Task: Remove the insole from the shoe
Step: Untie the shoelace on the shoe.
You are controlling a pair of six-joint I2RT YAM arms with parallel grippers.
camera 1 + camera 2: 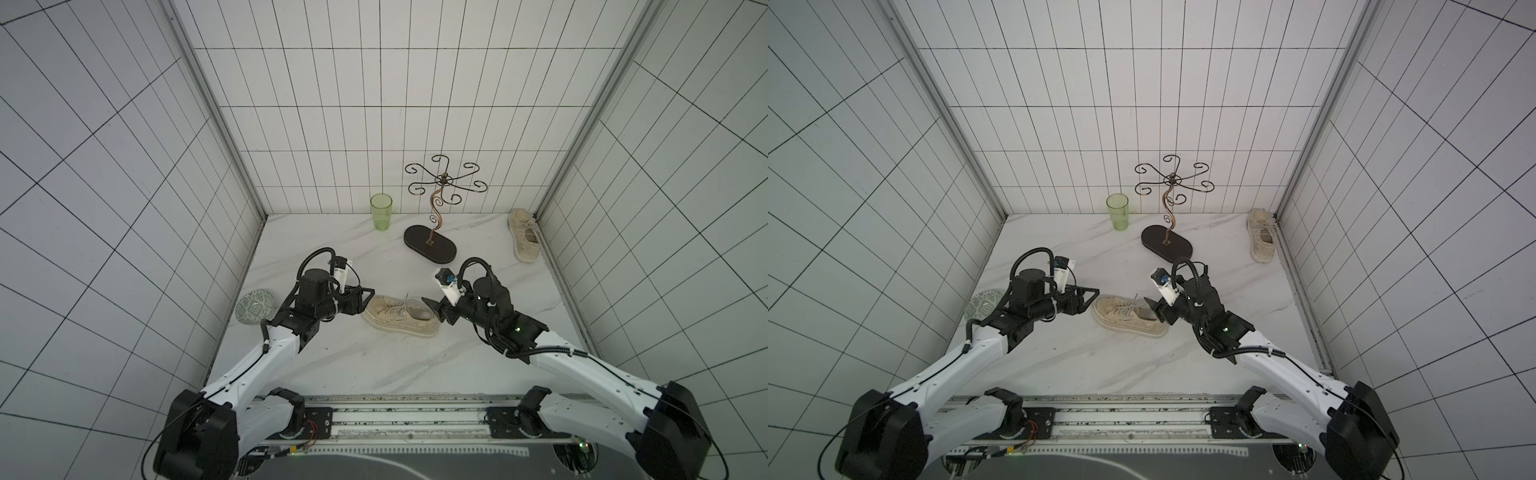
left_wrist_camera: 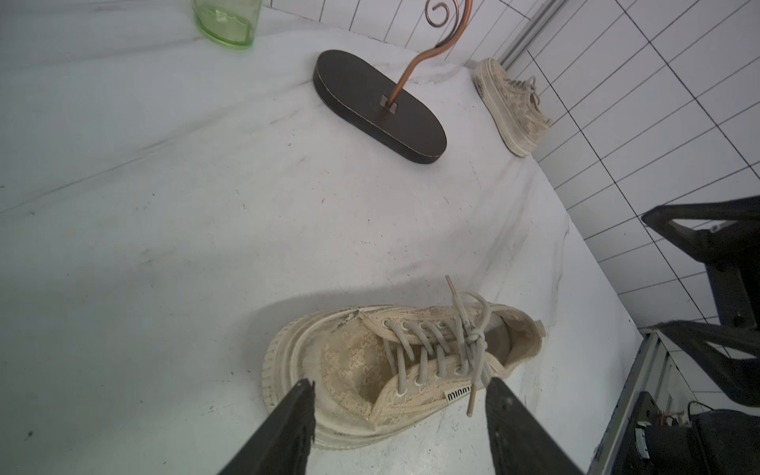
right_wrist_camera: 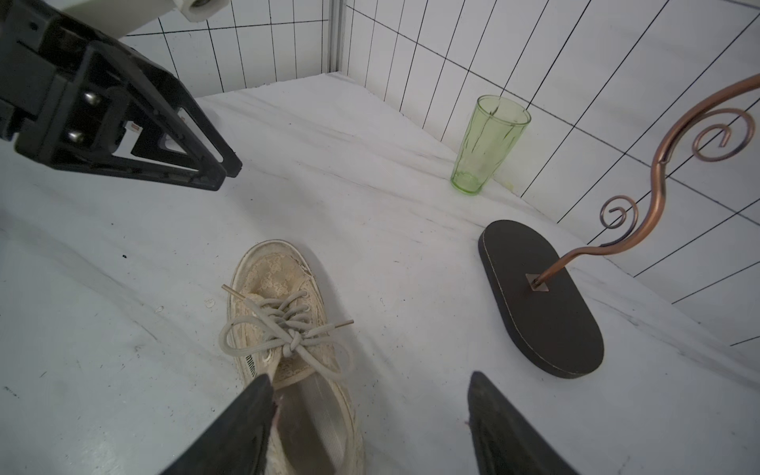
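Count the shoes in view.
2. The near shoe lies mid-table, laces tied. The far shoe sits in the table's far right corner. No sign of a third one hidden.

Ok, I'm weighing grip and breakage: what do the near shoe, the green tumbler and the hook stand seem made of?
Near shoe: matte beige lace-patterned fabric, ridged rubbery sole. Green tumbler: glossy, see-through; glass or plastic, unclear. Hook stand: shiny coppery metal wire on a dark matte base.

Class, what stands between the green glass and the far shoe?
The metal hook stand, between green glass and far shoe, in both top views.
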